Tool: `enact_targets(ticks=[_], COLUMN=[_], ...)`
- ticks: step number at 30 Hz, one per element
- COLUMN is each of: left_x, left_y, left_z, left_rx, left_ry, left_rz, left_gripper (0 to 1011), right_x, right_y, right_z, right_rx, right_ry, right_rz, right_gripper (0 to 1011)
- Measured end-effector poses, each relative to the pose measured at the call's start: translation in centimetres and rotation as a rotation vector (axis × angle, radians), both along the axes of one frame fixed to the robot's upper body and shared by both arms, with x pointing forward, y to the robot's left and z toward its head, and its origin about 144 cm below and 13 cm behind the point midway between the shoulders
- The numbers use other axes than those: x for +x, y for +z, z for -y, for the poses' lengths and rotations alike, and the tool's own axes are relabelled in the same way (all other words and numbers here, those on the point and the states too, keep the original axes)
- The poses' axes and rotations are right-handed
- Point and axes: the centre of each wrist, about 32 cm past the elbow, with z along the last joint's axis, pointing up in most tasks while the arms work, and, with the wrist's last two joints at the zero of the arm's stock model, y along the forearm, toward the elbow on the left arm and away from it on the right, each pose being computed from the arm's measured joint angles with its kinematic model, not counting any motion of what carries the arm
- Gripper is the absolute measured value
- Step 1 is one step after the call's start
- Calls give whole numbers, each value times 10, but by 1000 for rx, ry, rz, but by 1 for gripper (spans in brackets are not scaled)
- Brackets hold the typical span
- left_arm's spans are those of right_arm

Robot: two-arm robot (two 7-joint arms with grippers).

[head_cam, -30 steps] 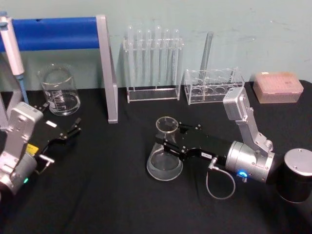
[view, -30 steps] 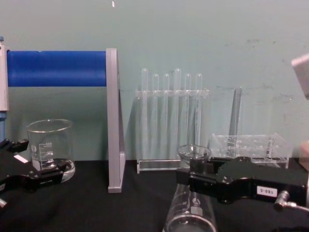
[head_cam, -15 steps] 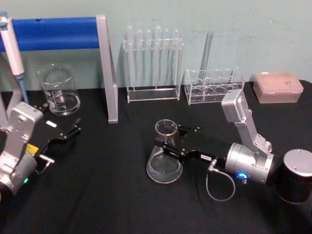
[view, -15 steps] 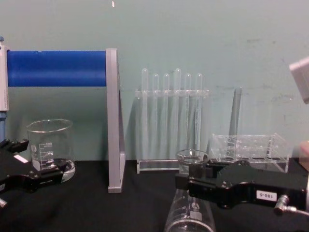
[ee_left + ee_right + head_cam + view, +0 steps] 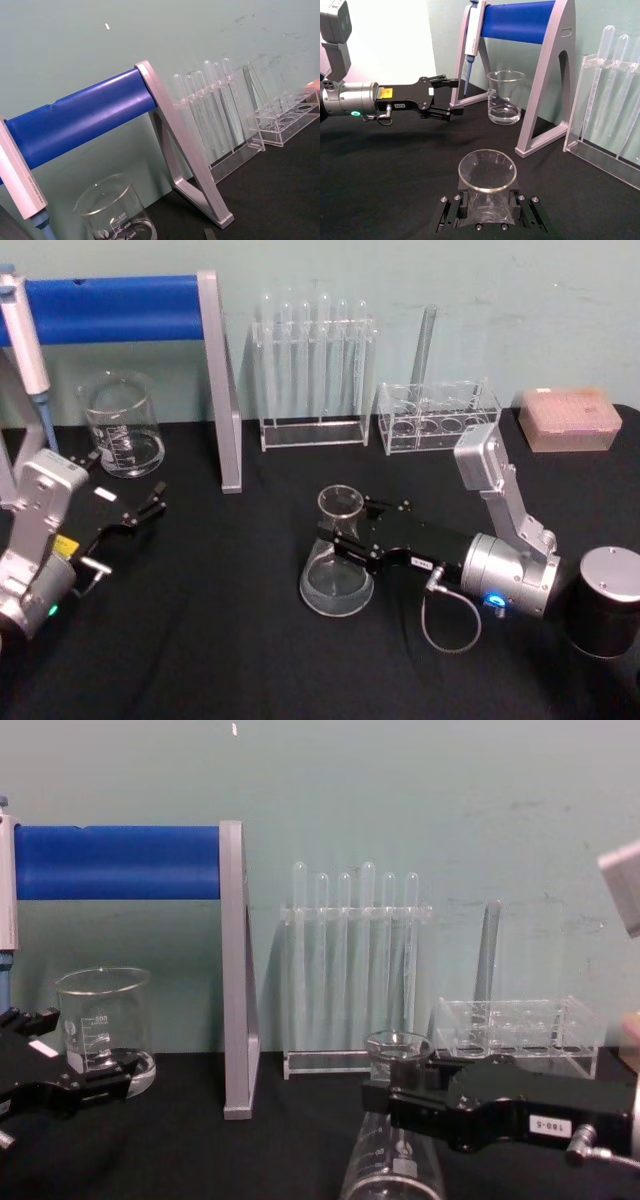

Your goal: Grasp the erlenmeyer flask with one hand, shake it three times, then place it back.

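Note:
The erlenmeyer flask [image 5: 334,582] is clear glass and stands upright at the middle of the black table. Its base is at or just above the cloth. My right gripper [image 5: 338,533] reaches in from the right, shut on the flask's neck below the flared rim. From the right wrist view I look down into the flask's mouth [image 5: 487,170], with the right gripper [image 5: 487,214] clamping both sides of the neck. The chest view has the flask [image 5: 396,1160] low at centre, held by the right gripper [image 5: 384,1101]. My left gripper [image 5: 150,502] sits parked at the far left, open and holding nothing.
A glass beaker [image 5: 122,426] stands at the back left under a pipette stand with a blue bar [image 5: 110,308]. Behind the flask are a test tube rack [image 5: 313,370] and a lower clear rack [image 5: 438,416]. A pink tip box [image 5: 570,420] is back right, a black cylinder [image 5: 605,615] at right.
The right gripper has lowered the flask a little toward the table and eased it slightly nearer. The left arm has not moved.

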Motion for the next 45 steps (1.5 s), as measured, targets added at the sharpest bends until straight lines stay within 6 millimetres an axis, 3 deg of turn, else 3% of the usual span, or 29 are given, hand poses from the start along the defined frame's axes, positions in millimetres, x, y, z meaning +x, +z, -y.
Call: enact_targets(ticks=[45], left_x=[0], left_y=[0], left_z=[0], left_rx=[0], left_ry=[0], left_rz=[0], left_gripper=[1001], right_x=[0], right_y=[0], right_z=[0], right_rx=[-3], right_ry=[-1], right_rz=[-6], right_gripper=[449])
